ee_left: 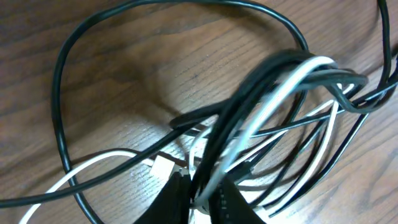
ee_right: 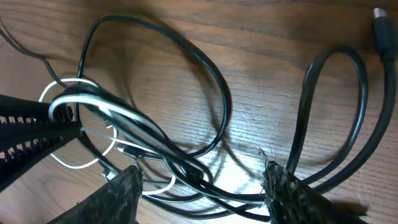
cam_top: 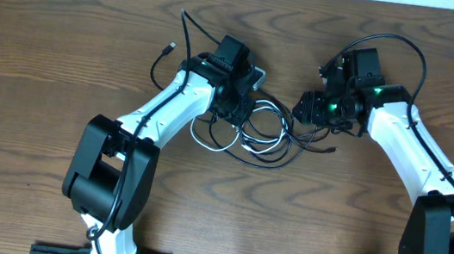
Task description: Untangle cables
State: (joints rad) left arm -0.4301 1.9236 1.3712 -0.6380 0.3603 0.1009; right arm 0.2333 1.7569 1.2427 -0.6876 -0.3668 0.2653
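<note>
Pinches a black-and-white bunch of the cables [ee_left: 292, 71] w/ left gripper [ee_left: 202, 190], jaws nearly shut on it, tangle lying mid table [cam_top: 47, 36]. Straddles black loops w/ right gripper [ee_right: 202, 174], jaws well apart, apparently gripping nothing, though contact is hard to judge at frame edge.
</note>
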